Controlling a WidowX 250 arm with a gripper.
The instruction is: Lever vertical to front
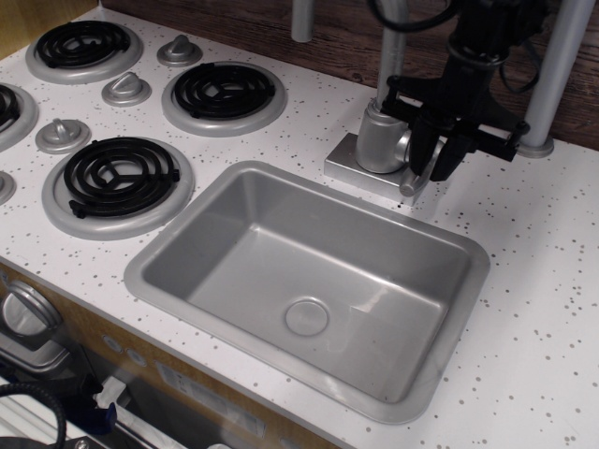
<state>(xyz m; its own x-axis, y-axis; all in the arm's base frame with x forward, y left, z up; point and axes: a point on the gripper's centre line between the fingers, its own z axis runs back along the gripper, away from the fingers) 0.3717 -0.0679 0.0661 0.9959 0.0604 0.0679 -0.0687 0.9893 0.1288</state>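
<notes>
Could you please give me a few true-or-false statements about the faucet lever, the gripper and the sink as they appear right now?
1. The gripper is at the lever, beside the faucet body. True.
2. The lever stands straight up. False: it slants down toward the sink.
3. The sink holds a dish. False: only its drain shows.
4. Stove burners lie to the left of the sink in the picture. True.
5. The gripper hovers over the drain. False: it is at the faucet base, behind the sink.
</notes>
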